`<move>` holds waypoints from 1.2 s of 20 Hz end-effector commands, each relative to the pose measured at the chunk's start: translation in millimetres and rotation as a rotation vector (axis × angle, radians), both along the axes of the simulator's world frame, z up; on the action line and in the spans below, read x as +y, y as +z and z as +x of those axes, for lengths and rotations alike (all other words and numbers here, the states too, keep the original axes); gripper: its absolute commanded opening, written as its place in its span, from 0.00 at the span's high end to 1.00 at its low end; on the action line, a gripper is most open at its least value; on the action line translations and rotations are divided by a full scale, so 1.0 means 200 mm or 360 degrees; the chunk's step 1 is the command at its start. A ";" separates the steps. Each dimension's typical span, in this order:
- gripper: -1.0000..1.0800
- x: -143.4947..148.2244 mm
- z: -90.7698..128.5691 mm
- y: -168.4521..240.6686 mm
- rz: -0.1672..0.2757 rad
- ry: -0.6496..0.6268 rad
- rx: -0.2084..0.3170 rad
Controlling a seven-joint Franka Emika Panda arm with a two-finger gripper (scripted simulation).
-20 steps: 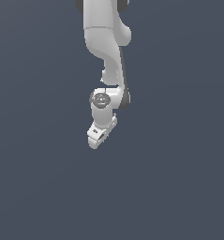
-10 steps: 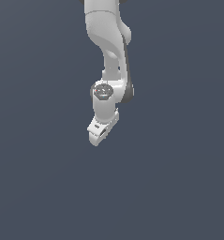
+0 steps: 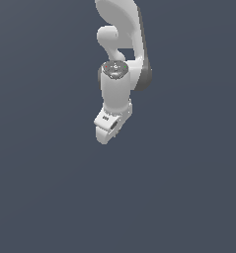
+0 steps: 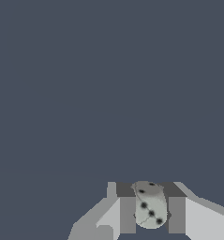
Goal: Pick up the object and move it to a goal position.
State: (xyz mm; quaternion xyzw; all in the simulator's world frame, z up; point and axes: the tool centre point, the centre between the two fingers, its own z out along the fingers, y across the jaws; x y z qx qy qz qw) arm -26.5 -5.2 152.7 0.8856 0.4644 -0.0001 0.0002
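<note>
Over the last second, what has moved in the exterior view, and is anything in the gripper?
The white robot arm has shifted a little in frame, carrying the gripper slightly up and toward the exterior view's right. The wrist view shows a small pale rounded object with dark spots between the grey fingers, which touch both its sides. The plain dark grey background is unchanged.

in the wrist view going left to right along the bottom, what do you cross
one finger of the pincer → the pale object with dark spots held between the fingers → the other finger
</note>
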 end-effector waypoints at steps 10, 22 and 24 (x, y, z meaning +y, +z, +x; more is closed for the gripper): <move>1.00 0.15 0.07 0.63 0.0002 0.0000 0.0001; 1.00 0.25 0.15 1.11 0.0001 -0.0003 0.0000; 1.00 0.26 0.16 1.15 0.0001 -0.0003 0.0000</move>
